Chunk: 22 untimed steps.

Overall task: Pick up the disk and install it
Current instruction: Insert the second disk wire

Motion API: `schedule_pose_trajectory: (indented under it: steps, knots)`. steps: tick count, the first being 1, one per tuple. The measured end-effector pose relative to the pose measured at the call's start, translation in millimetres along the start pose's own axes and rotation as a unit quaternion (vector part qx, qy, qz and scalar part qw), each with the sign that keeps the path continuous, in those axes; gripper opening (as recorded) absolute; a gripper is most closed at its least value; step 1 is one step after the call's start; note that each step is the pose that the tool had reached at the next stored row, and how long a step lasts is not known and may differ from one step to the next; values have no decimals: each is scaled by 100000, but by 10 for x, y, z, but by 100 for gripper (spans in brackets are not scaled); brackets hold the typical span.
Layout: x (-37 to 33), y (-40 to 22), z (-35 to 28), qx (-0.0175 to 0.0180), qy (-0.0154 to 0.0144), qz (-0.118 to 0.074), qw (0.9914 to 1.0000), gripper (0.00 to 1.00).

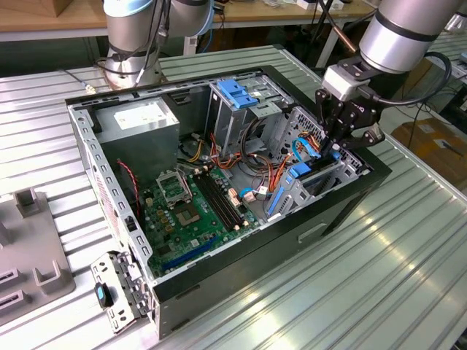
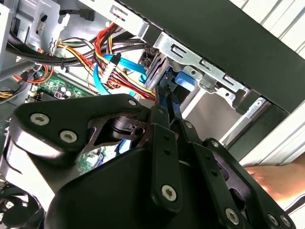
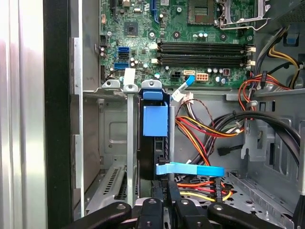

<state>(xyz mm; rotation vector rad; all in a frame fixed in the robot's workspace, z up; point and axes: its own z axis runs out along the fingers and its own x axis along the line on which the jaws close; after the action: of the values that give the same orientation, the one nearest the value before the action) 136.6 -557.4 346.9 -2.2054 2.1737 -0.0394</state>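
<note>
The disk (image 3: 155,121) stands on edge in the drive bay of the open computer case (image 1: 241,255), at the exterior view's right end. Its blue rail frame (image 2: 183,81) and dark edge face the first wrist camera. My gripper (image 1: 337,146) reaches down into that bay. In the second wrist view its black fingers (image 2: 161,143) converge on a thin blue edge of the disk's frame, and my gripper (image 2: 167,112) looks shut on it. In the first wrist view my gripper (image 3: 170,193) sits right against the disk's near end.
Red, yellow and blue cables (image 3: 200,133) crowd the bay beside the disk. The green motherboard (image 1: 193,211), a grey power-supply box (image 1: 139,120) and a light-blue bracket (image 1: 237,91) fill the case. A person's hand (image 2: 279,181) shows outside the case wall. Grey fixtures (image 1: 36,270) sit on the ribbed table.
</note>
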Motion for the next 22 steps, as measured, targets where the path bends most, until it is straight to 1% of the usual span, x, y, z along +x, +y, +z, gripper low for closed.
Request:
schedule_pose_trajectory:
  steps: [5, 9, 12, 15, 20, 21, 22]
  knots:
    - [1, 3, 32, -2, 6, 23, 100000, 16]
    - [0, 3, 39, 0, -12, 23, 100000, 16]
    - [1, 9, 66, -2, 18, 19, 100000, 16]
    - [1, 11, 79, -4, 6, 20, 100000, 16]
    - [1, 11, 81, -2, 2, 21, 100000, 16]
    - [1, 11, 89, 5, -85, 23, 100000, 18]
    - [1, 11, 88, 1, -65, 23, 100000, 24]
